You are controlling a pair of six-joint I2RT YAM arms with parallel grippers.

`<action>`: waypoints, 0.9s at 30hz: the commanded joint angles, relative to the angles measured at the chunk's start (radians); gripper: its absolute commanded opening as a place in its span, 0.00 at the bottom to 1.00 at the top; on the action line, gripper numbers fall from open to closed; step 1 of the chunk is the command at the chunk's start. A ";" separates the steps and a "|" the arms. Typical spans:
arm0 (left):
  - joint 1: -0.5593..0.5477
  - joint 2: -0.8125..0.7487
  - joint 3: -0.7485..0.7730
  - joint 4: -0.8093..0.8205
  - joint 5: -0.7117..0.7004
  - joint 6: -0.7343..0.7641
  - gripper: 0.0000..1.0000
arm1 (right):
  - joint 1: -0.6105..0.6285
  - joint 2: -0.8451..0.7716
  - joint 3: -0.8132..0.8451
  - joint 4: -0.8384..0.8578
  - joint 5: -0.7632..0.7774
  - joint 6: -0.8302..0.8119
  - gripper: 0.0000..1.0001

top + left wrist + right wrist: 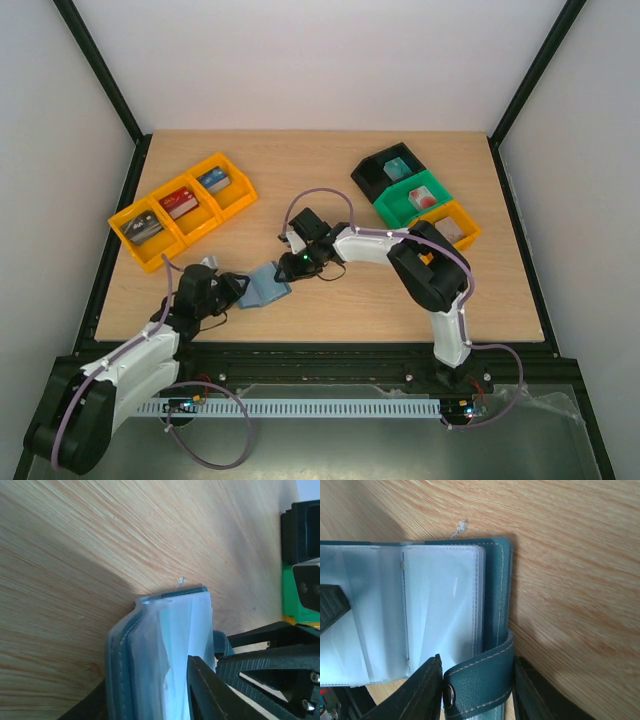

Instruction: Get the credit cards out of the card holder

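Note:
The card holder (266,284) lies open on the table between my two grippers, teal outside with pale see-through sleeves inside. My left gripper (232,288) is shut on its left half; in the left wrist view the holder (135,650) stands edge-on between the fingers of that gripper (150,692). My right gripper (298,264) is part open around the holder's closing tab (480,680), with the snap against one finger (417,690). The sleeves (442,600) look pale and blank. No credit cards show plainly in any view.
A row of orange trays (135,212) with blocks stands at the back left. A black tray (362,174), a green tray (392,212) and an orange tray (468,228) stand at the back right. The green tray (295,595) also shows in the left wrist view.

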 commanded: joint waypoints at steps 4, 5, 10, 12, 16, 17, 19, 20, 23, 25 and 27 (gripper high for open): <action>-0.009 0.025 -0.005 0.012 -0.020 -0.002 0.03 | 0.002 -0.017 -0.033 0.056 -0.054 0.010 0.36; -0.007 0.021 -0.004 0.017 -0.020 0.006 0.02 | -0.002 -0.023 -0.031 0.050 -0.060 -0.004 0.37; -0.004 -0.041 0.027 0.126 0.035 0.167 0.02 | -0.110 -0.132 -0.097 0.100 -0.103 -0.028 0.40; -0.003 -0.084 0.053 0.225 0.114 0.322 0.02 | -0.161 -0.198 -0.128 0.119 -0.127 -0.057 0.45; 0.007 -0.191 0.146 0.310 0.326 0.676 0.02 | -0.234 -0.352 -0.164 0.143 -0.188 -0.180 0.55; 0.015 -0.207 0.167 0.308 0.372 0.750 0.02 | -0.248 -0.392 -0.174 0.162 -0.206 -0.200 0.57; 0.040 -0.235 0.202 0.302 0.432 0.831 0.02 | -0.279 -0.466 -0.202 0.221 -0.253 -0.225 0.63; 0.053 -0.249 0.215 0.314 0.445 0.836 0.02 | -0.287 -0.497 -0.211 0.239 -0.266 -0.236 0.66; 0.084 -0.282 0.233 0.407 0.504 0.807 0.02 | -0.293 -0.583 -0.220 0.266 -0.299 -0.293 0.74; 0.096 -0.295 0.245 0.447 0.494 0.754 0.02 | -0.293 -0.631 -0.234 0.308 -0.355 -0.313 0.79; 0.101 -0.301 0.262 0.453 0.481 0.713 0.02 | -0.293 -0.679 -0.255 0.346 -0.416 -0.328 0.82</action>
